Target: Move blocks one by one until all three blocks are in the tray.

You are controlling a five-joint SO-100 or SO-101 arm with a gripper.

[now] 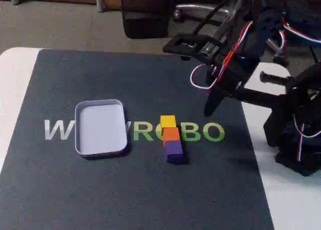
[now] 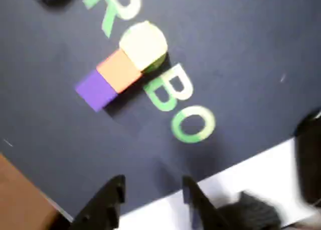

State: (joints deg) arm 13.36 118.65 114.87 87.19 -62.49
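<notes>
**Hovering gripper above a row of three blocks, tray waiting to the side**

Fixed view: Looking down at an angle, a dark mat with white and green letters covers most of a white table. The pale tray sits on the left half of the mat, over some of the letters, and holds nothing. To its right, well apart from it, three small blocks lie touching in a short line: the yellow block farthest from the camera, the orange block in the middle, the purple block nearest. The black robot arm stands at the right edge of the table with red and white wires along it. Its gripper points down, raised above the mat, to the right of the blocks and touching none of them.

Wrist view: The picture is blurred. The two dark fingers of the gripper rise from the bottom edge, spread apart with nothing between them. Beyond them the mat's green letters run diagonally. The purple block, orange block and yellow block lie in a touching diagonal row at upper left. A strip of white table shows at lower right.
</notes>
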